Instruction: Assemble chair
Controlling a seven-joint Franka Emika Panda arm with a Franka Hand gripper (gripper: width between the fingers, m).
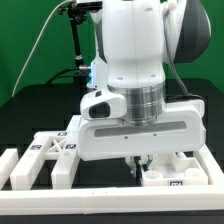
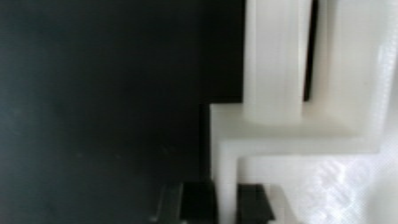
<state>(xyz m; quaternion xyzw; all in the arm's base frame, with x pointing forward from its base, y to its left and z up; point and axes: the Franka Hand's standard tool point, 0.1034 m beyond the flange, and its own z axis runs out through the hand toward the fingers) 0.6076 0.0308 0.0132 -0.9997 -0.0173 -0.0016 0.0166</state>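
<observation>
In the exterior view, my gripper (image 1: 138, 167) hangs low over the table's front, right beside a blocky white chair part (image 1: 180, 177) with tags on it. Two more tagged white chair parts (image 1: 47, 149) lie to the exterior view's left. In the wrist view, a stepped white chair part (image 2: 285, 120) runs up from the jaws against the black table (image 2: 98, 100). A thin white strip of it sits between my dark fingers (image 2: 192, 204), and my gripper (image 2: 228, 206) is shut on it. The grip point shows below the arm in the exterior view.
A white rail (image 1: 25, 170) edges the table front at the exterior view's left and continues along the bottom (image 1: 100, 200). A dark stand with cables (image 1: 78, 40) rises at the back. Black table surface (image 1: 30, 110) stretches to the exterior view's left.
</observation>
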